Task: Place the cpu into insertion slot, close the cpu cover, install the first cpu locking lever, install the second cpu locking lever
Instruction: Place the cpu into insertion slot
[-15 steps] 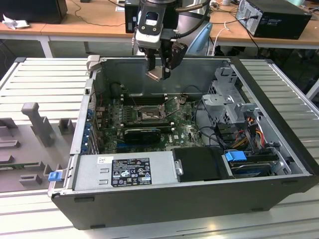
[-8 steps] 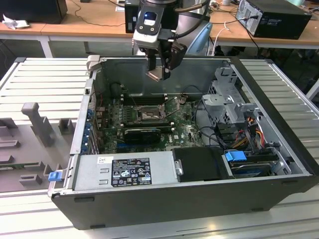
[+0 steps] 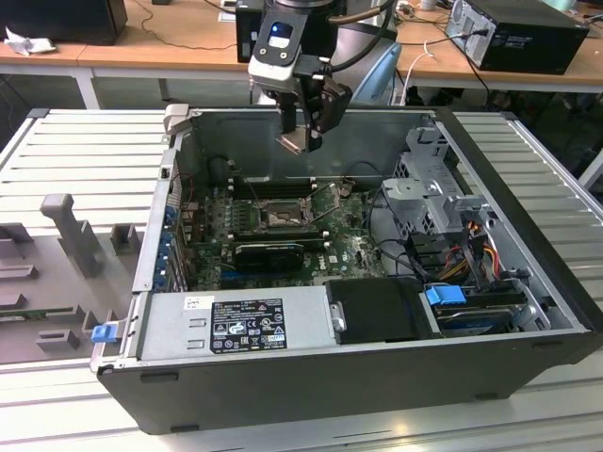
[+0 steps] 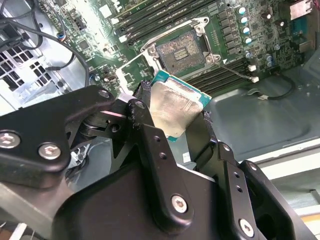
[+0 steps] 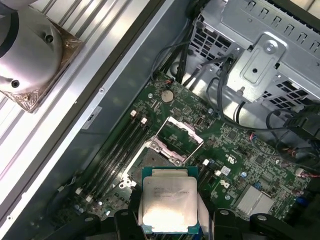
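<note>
cpu (image 5: 167, 200) pinched in claw (image 4: 175, 111), clear of insertion slot (image 4: 181, 50).

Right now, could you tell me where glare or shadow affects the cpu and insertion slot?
First wrist view: glare whitens much of the cpu. Second wrist view: a milder sheen on its top. Exterior view: the insertion slot sits dim inside the computer case, no glare.

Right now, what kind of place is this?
Most likely a robotics lab or workshop: an open computer case sits on a slatted metal table, wooden desks with cables and equipment stand behind, and a robot hand holds a chip above the motherboard.
</note>
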### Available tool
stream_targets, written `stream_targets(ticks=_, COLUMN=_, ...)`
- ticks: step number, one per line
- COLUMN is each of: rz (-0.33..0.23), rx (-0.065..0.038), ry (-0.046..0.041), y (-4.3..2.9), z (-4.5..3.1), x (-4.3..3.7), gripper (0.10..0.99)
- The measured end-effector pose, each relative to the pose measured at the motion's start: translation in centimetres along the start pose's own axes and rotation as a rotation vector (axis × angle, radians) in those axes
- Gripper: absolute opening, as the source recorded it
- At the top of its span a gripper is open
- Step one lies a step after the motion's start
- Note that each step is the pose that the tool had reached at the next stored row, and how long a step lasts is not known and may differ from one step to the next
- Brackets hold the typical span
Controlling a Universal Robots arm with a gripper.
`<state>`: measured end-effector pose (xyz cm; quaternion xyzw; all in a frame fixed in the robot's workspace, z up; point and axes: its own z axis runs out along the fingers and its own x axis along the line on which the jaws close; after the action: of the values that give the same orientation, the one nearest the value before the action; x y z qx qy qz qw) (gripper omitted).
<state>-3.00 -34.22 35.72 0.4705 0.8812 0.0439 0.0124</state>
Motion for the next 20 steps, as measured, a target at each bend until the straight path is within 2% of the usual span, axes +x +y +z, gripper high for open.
stream_targets(ticks=10, rz=0.104, rx=-0.002, ry=-0.0092, y=-0.01, z=0.07, x=0.0, gripper=0.525)
stream_targets(ticks=20, rz=0.157, rx=-0.003, ry=-0.014, y=-0.01, z=0.13, x=0.0, gripper=0.525)
